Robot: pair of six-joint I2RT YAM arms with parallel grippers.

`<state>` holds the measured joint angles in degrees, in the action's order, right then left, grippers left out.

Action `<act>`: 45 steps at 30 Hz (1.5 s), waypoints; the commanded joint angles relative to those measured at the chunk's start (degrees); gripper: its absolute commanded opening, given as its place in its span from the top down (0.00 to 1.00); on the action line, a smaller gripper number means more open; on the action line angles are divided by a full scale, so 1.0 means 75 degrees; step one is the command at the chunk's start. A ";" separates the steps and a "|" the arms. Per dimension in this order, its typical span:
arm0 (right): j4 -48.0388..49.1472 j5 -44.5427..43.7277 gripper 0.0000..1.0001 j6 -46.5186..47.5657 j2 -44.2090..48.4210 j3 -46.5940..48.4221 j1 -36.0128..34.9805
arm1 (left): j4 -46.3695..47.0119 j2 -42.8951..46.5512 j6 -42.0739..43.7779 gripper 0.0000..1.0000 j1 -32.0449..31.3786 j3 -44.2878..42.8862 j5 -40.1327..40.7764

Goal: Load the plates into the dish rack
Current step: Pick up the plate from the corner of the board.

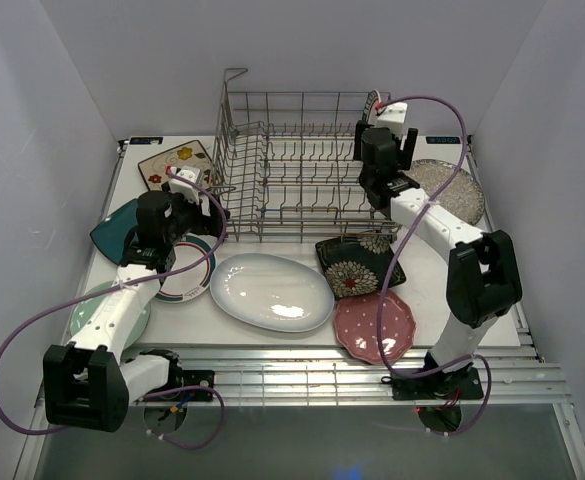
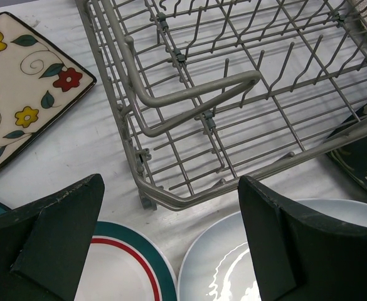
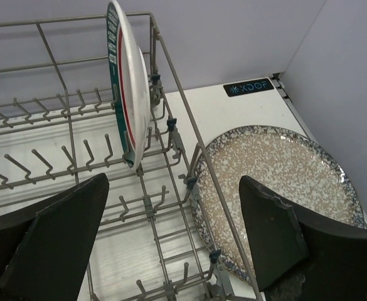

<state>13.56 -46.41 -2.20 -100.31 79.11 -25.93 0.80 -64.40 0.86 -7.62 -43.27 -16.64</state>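
One plate point(image 3: 130, 88) stands in the rack point(image 2: 199, 89); left fingers point(image 2: 51, 238) and right fingers point(image 3: 51, 244) are released, so next probably grasp the speckled plate point(image 3: 277, 175).

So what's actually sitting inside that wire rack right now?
One teal-rimmed plate stands upright between the tines at a corner of the dish rack. The other rows in view are bare wire. From overhead, the right arm covers most of that corner.
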 commanded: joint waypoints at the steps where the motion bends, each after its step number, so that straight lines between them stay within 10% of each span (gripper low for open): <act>1: 0.0371 -0.0105 0.10 -0.0574 0.0600 -0.0340 0.0047 | -0.0048 0.0196 0.0037 0.02 -0.0004 -0.0302 0.0040; 26: 0.0020 0.1172 0.10 -0.3128 0.4327 -0.4276 0.0563 | 0.0198 0.0595 0.0588 0.02 -0.0004 0.0026 -0.0125; 45: -0.0004 0.3419 0.09 -0.5167 0.6402 -0.6645 0.2669 | 0.0198 0.0759 0.0611 0.02 -0.0004 0.0062 -0.0265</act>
<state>11.77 -26.22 -36.69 -53.56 30.68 -9.82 1.74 -60.47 5.10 -7.62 -43.16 -17.52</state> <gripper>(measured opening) 0.904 0.980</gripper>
